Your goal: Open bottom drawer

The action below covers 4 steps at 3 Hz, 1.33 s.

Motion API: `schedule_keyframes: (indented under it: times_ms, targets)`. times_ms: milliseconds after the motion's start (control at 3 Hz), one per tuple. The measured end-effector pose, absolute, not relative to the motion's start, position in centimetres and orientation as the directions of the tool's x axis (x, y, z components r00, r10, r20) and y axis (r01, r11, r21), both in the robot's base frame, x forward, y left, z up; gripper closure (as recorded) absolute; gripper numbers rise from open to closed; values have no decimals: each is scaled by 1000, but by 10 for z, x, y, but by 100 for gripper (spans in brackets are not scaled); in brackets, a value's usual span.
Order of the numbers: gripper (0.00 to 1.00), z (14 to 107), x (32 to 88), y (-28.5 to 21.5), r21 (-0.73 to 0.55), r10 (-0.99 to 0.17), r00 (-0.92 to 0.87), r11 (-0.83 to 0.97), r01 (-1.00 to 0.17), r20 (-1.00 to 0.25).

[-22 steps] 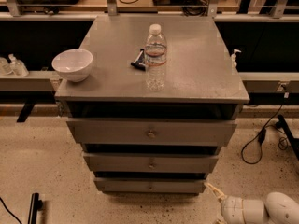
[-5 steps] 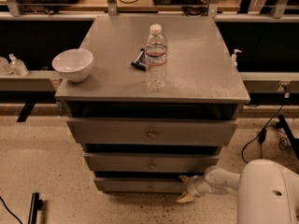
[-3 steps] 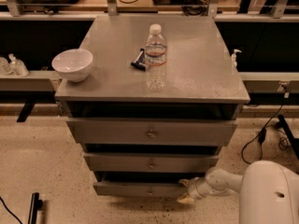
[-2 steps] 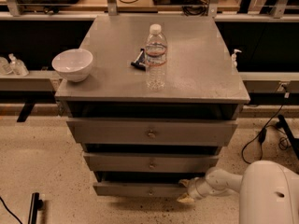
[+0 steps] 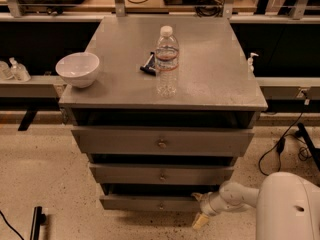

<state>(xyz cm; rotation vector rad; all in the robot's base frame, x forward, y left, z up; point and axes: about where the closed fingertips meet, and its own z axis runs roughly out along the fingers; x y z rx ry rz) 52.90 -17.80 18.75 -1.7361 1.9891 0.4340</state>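
Note:
The bottom drawer is the lowest and narrowest of three grey fronts, with a small round knob at its centre. It stands pulled out a little, with a dark gap above it. My gripper is at the right end of this drawer front, close to the floor and touching or nearly touching the front's edge. The white arm reaches in from the lower right. The middle drawer and the top drawer sit above it.
On the cabinet top stand a white bowl, a clear water bottle and a small dark tool. Cables lie on the speckled floor at the right. A dark bar lies at the lower left.
The gripper has come from the floor at the right to the bottom drawer's right end. Over the last seconds the drawer front has come forward slightly.

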Motion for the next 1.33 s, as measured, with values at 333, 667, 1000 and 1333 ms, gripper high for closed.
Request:
schedule_keyframes:
  times_ms: [333,667,1000,1333]
  targets:
    - [0,187,528,-177,-61,-840,-96,152,-987,-534]
    - [0,187,528,-177,-61,-840,-96,152,-987,-534]
    - [6,185,524,-172,-56,-856,-84,130,-990,-510]
    - [24,178,516,-166,-26,-866,-69,94,-995,-495]
